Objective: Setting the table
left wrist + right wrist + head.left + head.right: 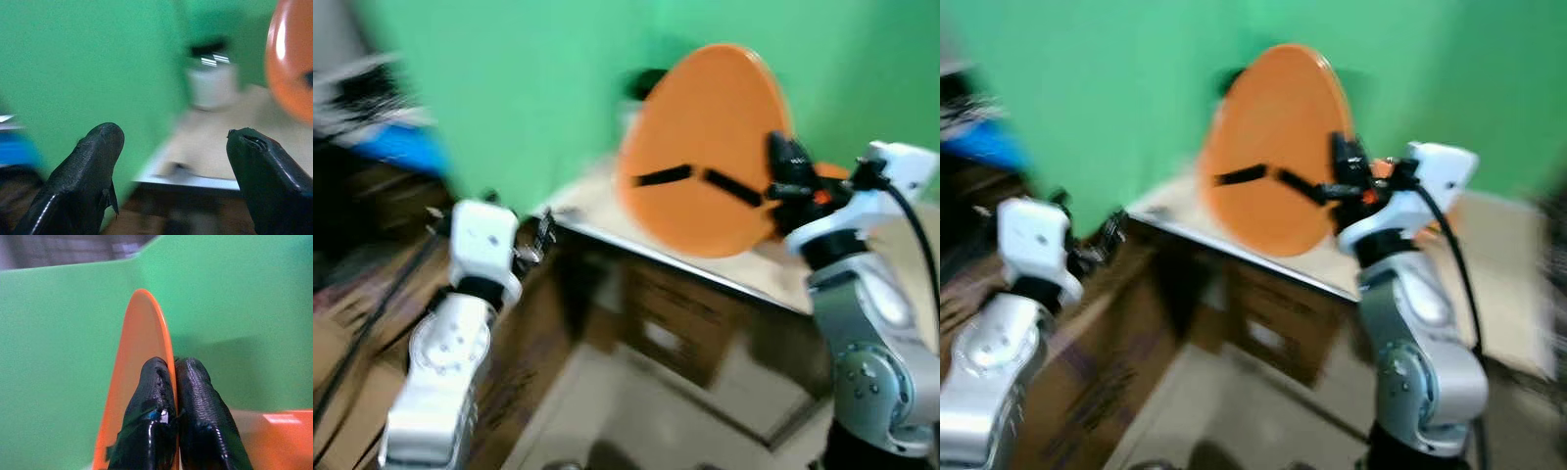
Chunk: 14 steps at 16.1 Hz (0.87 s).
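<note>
Right claw (173, 396): the two black fingers (149, 401) are pressed together on the rim of an orange plate (705, 147), one finger on each face. The plate is held on edge, near upright, raised above the surface (607, 211) and in front of the green wall (529, 88). In the head views the near finger lies at the plate's rim, pointing toward 11 o'clock from the wrist. The head views are blurred.

A second orange item (283, 431) shows at 4 o'clock of the claw in the right wrist view; its kind cannot be determined.

Left claw (171, 147): fingers spread wide apart, holding nothing. It is raised at the near corner of the surface, well apart from the plate, which sits at 2 o'clock of it in the left wrist view. Beyond it on the light-coloured surface stands a pale container with a dark top (212, 83), against the wall; blur prevents closer identification.

Surroundings: brown cardboard boxes (675, 323) sit under the surface. A blue object (401, 147) lies at 10 o'clock of the left arm, not identifiable. Black cables (372, 313) run past the left arm.
</note>
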### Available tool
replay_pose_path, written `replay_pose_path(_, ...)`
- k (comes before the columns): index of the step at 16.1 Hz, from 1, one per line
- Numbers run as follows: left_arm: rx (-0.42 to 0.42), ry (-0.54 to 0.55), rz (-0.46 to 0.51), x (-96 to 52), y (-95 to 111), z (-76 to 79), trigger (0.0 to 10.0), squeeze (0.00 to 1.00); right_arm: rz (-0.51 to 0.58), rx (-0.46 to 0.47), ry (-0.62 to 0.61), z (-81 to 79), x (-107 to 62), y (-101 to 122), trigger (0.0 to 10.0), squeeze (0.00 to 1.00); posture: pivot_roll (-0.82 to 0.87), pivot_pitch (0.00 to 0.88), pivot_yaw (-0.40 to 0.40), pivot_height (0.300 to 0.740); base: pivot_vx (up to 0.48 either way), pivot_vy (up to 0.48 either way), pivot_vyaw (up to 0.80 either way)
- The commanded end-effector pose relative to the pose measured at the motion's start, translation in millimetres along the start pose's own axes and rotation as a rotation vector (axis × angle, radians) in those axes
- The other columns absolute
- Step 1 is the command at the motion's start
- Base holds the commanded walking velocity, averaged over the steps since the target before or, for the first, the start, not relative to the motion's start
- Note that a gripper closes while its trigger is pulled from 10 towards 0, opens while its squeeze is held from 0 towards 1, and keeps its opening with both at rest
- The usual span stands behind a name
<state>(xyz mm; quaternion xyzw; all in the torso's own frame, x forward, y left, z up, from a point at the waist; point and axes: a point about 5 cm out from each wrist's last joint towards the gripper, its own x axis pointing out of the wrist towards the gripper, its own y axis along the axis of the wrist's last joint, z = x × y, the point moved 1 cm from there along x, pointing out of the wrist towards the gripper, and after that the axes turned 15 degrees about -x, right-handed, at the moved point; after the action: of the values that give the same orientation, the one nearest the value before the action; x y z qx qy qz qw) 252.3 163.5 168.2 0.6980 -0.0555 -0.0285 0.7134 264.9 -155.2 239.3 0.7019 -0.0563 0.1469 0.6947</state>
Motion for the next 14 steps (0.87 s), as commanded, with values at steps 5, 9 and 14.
replay_pose_path(5,-0.018,0.002,0.064,1.6,13,5.3,10.0,0.0,0.224,-0.098,-0.079,9.7,-0.1,46,10.0,0.0,0.02,0.0,0.004,0.74,0.0,0.0,-0.79)
replay_pose_path(9,-0.039,-0.003,0.1,6.1,22,8.3,10.0,0.0,0.298,-0.156,-0.123,13.4,3.2,65,10.0,0.0,0.0,0.0,0.001,0.74,0.0,0.0,-0.79)
replay_pose_path(14,0.011,-0.037,0.081,1.7,17,13.7,10.0,0.0,0.281,-0.351,-0.223,36.1,-2.1,68,10.0,0.0,0.0,0.0,-0.011,0.74,0.0,0.0,-0.8)
